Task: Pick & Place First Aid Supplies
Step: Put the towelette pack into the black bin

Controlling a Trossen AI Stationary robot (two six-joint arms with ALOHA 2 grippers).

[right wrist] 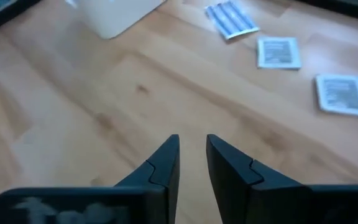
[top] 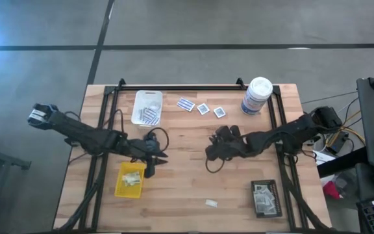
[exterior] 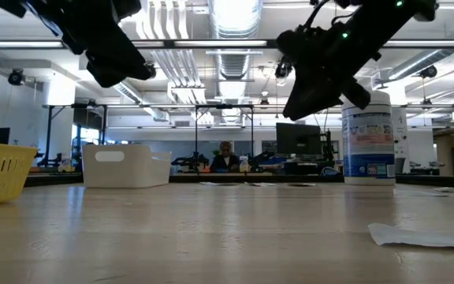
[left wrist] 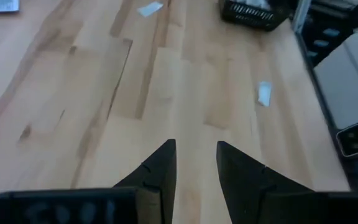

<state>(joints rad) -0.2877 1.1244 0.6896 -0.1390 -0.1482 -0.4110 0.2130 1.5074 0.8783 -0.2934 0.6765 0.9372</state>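
The first aid supplies lie spread over the wooden table. A blue-and-white striped packet [top: 186, 104] and two white squares [top: 203, 108] [top: 219, 112] lie flat near the far edge, and a pale packet [top: 211, 203] lies near the front. More packets fill the white tray [top: 139, 97], the yellow tray [top: 119, 188] and the black tray [top: 254, 188]. My left gripper [top: 162, 156] hangs open above the table beside the yellow tray, with bare wood between its fingers [left wrist: 196, 146]. My right gripper [top: 208, 155] hangs open over the table's middle, short of the striped packet [right wrist: 232, 18] and the squares [right wrist: 278, 53].
A tall white canister with a blue label [top: 257, 96] stands at the far right. Black frame rails run along the table's left and right sides. Bare wood lies between the two grippers and toward the front edge. A person shows far back in the room [exterior: 225, 158].
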